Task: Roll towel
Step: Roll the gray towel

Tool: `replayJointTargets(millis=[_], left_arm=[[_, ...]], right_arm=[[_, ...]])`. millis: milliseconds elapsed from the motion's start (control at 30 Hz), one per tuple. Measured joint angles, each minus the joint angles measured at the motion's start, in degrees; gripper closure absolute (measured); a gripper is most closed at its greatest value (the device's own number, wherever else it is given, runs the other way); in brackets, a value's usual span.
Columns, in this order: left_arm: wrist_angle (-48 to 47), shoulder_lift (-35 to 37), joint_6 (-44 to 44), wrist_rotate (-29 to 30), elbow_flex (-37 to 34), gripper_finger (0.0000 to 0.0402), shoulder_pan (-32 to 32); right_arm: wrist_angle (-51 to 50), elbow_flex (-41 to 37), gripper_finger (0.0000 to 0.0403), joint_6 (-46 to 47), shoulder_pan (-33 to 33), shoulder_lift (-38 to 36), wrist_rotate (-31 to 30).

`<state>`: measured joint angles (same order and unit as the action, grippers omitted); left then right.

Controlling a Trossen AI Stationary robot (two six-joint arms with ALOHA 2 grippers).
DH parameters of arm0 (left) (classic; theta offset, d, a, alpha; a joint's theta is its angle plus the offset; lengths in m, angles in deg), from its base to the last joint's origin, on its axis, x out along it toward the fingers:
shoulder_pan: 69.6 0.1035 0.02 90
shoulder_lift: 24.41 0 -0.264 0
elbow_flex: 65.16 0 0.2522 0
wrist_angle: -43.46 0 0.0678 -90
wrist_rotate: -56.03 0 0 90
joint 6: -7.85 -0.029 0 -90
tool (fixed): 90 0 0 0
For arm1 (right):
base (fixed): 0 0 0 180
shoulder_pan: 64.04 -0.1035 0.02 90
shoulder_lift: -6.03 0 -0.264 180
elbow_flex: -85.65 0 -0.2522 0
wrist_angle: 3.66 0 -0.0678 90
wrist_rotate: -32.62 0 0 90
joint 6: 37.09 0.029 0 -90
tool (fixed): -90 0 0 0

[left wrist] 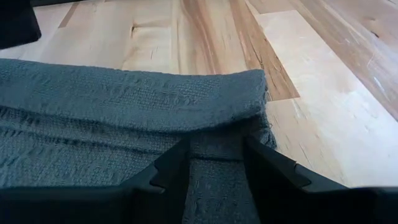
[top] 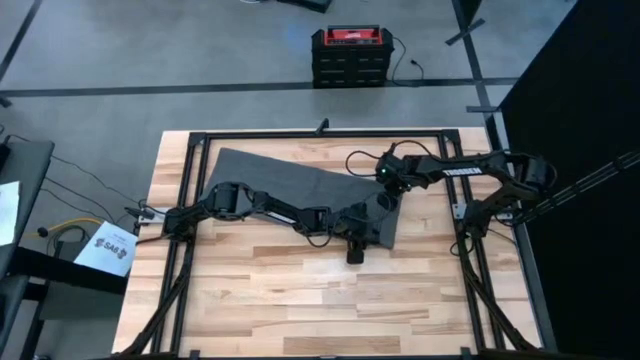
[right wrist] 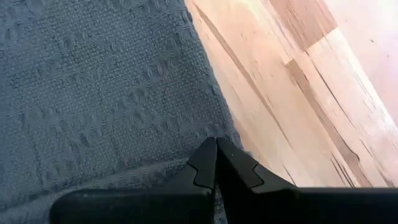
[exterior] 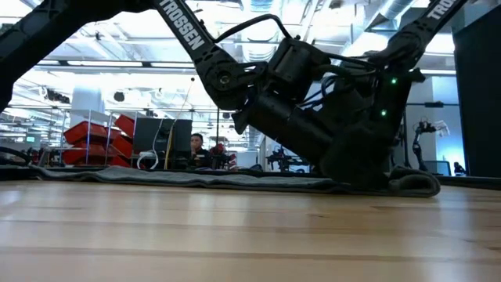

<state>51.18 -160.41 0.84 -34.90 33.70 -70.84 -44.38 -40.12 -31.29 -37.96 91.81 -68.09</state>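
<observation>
While only the right end effector is closed at the towel [top: 280,175], it lies on the wooden table [top: 300,300].

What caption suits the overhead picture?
Two robot arms bend over a dark grey towel on a wooden table.

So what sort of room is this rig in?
Probably a robotics lab or workshop: red storage bins and monitors with a seated person behind the wooden table, and bare concrete floor.

A robotics lab or workshop; a wooden desk [top: 300,310] on a grey concrete floor [top: 150,50]; red bins [exterior: 94,133], monitors [exterior: 160,137] and a seated person [exterior: 198,149] fill the open hall behind.
</observation>
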Motion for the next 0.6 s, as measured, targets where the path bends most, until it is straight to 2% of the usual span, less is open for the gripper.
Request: replayJointTargets(millis=[233,600], left_arm=[[0.0,0.0,0.0,0.0,0.0,0.0268,0.0],[0.1,-0.1,0.2,0.0,-0.1,0.0268,0.0]], right_arm=[[0.9,0.0,0.0403,-0.3,-0.2,-0.7,-0.2],[-6.3,-2.3,0.0403,1.0,-0.8,-17.1,-1.8]])
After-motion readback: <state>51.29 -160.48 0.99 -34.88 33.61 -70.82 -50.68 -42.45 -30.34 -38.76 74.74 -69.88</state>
